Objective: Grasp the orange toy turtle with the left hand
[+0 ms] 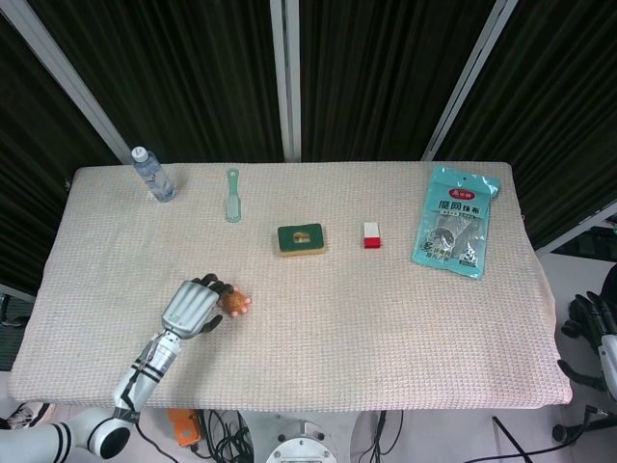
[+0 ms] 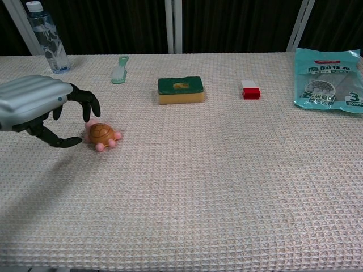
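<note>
Turtle (image 2: 101, 135) sits upright on the bench (image 2: 227, 187), left of the middle, shell up, pink feet on the woven cover. Left robot hand (image 2: 39, 107) hangs just beside it on the left, fingers (image 2: 85, 102) spread and curled loosely, holding nothing. One dark fingertip comes close to the turtle's near side; in the chest view a narrow gap shows between them, while the head view cannot settle whether any finger touches. In the head view the left robot hand (image 1: 196, 306) lies to the left of the turtle (image 1: 234, 302), with its forearm running down toward the front edge of the bench (image 1: 386, 328). Right robot hand appears at the right edge of the head view.

Other items, all well apart from the turtle along the far half of the bench: bottle (image 2: 49, 38) at far left, standing; green brush (image 2: 120, 69) lying flat beside it; sponge (image 2: 181, 90), green face up, near the middle; small red-and-white block (image 2: 250, 89) to its right; teal packet (image 2: 330, 81) lying flat at far right.
</note>
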You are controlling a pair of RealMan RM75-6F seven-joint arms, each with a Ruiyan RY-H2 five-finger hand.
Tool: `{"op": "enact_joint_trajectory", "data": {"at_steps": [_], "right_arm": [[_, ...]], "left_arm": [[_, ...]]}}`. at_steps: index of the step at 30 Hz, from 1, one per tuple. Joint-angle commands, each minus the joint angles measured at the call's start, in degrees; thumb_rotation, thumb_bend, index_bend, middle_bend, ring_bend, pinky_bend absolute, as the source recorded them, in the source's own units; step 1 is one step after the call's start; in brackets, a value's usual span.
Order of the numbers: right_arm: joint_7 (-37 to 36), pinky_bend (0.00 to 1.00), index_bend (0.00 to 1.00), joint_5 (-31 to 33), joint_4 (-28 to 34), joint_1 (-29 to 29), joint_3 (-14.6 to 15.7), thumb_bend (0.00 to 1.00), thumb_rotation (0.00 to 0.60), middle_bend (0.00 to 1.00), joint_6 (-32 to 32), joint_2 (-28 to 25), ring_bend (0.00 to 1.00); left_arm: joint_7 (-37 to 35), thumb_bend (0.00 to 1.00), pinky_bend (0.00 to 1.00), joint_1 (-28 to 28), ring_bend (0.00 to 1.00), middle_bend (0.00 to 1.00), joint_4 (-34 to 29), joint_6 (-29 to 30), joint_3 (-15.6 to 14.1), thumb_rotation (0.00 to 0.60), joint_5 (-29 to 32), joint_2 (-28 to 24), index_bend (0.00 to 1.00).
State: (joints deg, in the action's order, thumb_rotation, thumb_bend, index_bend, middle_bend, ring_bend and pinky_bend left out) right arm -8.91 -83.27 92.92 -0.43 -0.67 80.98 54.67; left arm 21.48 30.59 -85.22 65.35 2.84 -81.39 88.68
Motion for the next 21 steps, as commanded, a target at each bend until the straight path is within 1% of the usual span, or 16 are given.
{"op": "enact_joint_trajectory", "data": {"at_steps": [1,2,4,10,13,18,21], "right_arm": [[0.06,0.00,0.00,0.12,0.04,0.09,0.00,0.11,0.600,0.00,-0.24,0.00,0.00],[0.08,0.00,0.00,0.16,0.05,0.12,0.02,0.11,0.600,0.00,-0.35,0.00,0.00],[0.14,0.00,0.00,0.16,0.11,0.19,0.08,0.11,0.600,0.00,-0.55,-0.03,0.00],[0.18,0.00,0.00,0.37,0.12,0.29,0.12,0.11,0.600,0.00,-0.91,-0.16,0.00],[0.08,0.00,0.00,0.61,0.09,0.33,0.11,0.11,0.600,0.00,-1.17,-0.28,0.00],[-0.14,0.00,0.00,0.94,-0.10,0.43,0.04,0.11,0.600,0.00,-1.49,-0.28,0.00],[-0.20,0.00,0.00,1.01,-0.19,0.49,0.07,0.11,0.600,0.00,-1.72,-0.22,0.00]], "left_arm": [[-2.18,0.26,0.42,0.06,0.14,0.32,2.79,2.23,-0.08,0.600,-3.12,1.32,0.35],[-2.49,0.26,0.38,0.14,0.11,0.29,3.55,2.33,-0.18,0.600,-3.57,1.61,0.35],[-2.52,0.26,0.33,0.48,0.08,0.26,5.14,1.67,-0.42,0.600,-3.82,2.19,0.35],[-1.72,0.26,0.25,1.76,0.04,0.27,9.59,-0.35,-0.92,0.600,-4.53,4.14,0.36],[-1.82,0.26,0.25,2.22,0.04,0.29,11.10,-0.83,-1.04,0.600,-4.94,4.89,0.37],[-2.11,0.26,0.25,2.82,0.04,0.31,11.94,-1.66,-1.10,0.600,-5.14,5.23,0.37],[-2.34,0.27,0.25,3.21,0.04,0.33,12.81,-2.07,-1.20,0.600,-5.44,5.74,0.38]]}}
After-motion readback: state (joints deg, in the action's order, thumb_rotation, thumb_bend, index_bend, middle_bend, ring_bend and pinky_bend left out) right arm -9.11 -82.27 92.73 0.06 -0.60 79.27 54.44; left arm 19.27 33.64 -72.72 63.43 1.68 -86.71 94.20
